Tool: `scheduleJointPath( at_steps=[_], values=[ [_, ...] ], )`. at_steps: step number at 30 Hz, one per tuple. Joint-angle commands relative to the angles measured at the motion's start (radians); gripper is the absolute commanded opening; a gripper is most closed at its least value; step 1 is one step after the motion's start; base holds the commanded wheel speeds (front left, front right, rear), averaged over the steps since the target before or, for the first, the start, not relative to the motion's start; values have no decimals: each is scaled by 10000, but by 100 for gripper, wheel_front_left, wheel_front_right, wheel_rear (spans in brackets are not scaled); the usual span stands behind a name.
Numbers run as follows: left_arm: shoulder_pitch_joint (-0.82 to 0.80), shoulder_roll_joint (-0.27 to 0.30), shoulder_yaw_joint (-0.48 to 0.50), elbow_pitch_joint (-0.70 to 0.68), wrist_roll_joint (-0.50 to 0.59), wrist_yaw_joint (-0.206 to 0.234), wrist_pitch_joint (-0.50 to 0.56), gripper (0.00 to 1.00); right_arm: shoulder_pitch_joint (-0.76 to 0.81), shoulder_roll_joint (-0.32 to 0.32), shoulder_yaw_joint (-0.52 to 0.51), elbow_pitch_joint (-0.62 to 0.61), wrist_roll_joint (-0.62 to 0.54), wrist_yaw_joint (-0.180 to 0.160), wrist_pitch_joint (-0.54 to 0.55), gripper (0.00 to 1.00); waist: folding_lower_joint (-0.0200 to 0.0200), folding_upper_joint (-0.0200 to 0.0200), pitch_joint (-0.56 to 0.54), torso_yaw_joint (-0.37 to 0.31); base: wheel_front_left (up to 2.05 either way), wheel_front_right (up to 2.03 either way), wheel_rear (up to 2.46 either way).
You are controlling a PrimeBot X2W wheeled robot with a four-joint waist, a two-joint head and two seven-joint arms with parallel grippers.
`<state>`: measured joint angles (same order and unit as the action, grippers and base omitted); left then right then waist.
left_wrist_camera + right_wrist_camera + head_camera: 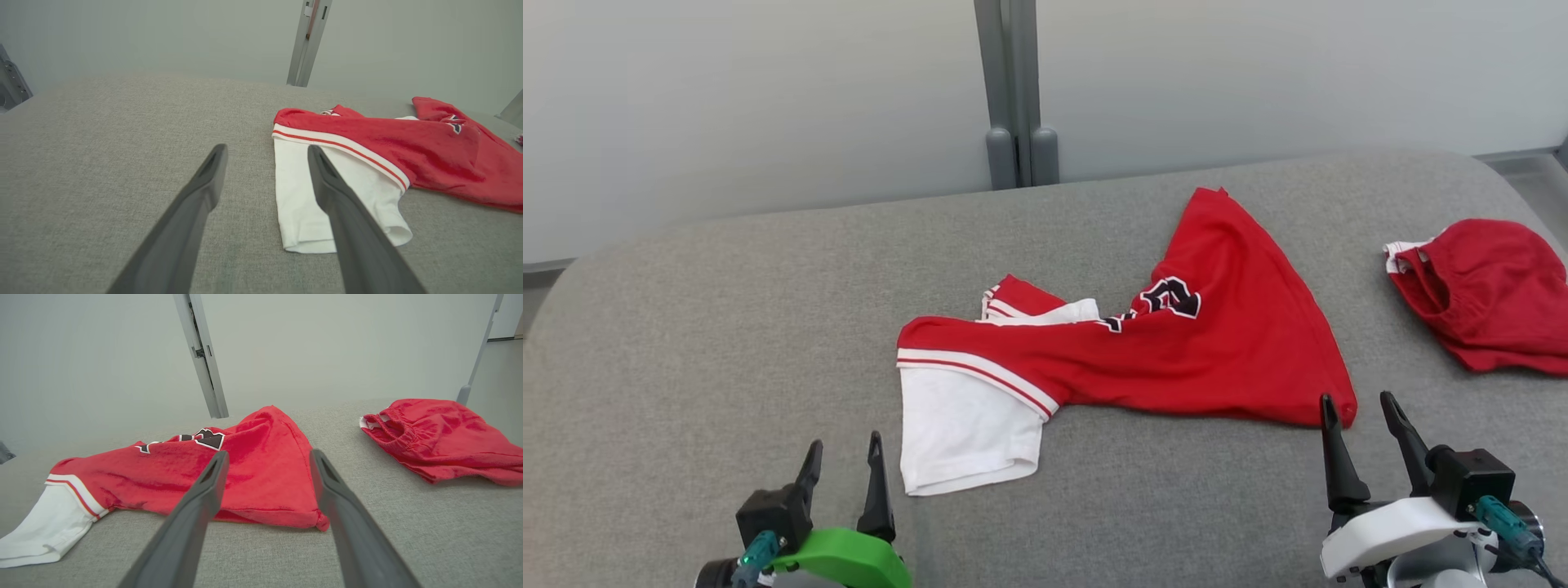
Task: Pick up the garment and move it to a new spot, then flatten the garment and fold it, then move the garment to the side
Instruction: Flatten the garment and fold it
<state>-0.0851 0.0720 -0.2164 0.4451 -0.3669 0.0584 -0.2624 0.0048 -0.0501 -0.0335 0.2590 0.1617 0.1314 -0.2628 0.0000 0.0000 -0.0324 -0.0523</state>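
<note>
A red shirt (1217,343) with white sleeves and a black-and-white print lies crumpled in the middle of the grey padded table (727,343). One white sleeve (956,425) spreads toward the front. My left gripper (845,457) is open near the front edge, just left of that sleeve (302,196). At the shirt's front right corner (286,490), my right gripper (1356,408) is open, fingers either side of the corner and nothing held. Both grippers hover close to the cloth without gripping it.
A second red garment (1486,294) with a white-trimmed waistband lies bunched at the table's right edge, also seen in the right wrist view (441,437). A grey post (1017,90) stands behind the table against pale wall panels. Bare grey surface spreads to the left.
</note>
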Motion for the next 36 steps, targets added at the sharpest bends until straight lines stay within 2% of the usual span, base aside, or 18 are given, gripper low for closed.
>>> scheduleJointPath(
  at_steps=[1, 22, 30, 36],
  values=[
    [279, -51, 1, -136, 81, 30, -30, 100, 169, -8, 30, 59, 36, -16, -25, 100, 0, 0, -430, 382, 0, 0, 0],
    [1022, -179, -163, -599, 308, 60, -31, 100, 119, -9, 327, 395, 47, -16, -25, 100, 0, 0, -748, 467, 0, 0, 0],
    [309, -194, -490, 536, 17, -7, 402, 100, -146, -11, 607, 514, -25, -16, -25, 100, 0, 0, -437, 242, 0, 0, 0],
    [-485, -198, -841, 1822, -493, 157, 1080, 100, -398, -11, 745, 615, -136, -16, -26, 100, 0, 0, -76, -168, 0, 0, 0]
  ],
)
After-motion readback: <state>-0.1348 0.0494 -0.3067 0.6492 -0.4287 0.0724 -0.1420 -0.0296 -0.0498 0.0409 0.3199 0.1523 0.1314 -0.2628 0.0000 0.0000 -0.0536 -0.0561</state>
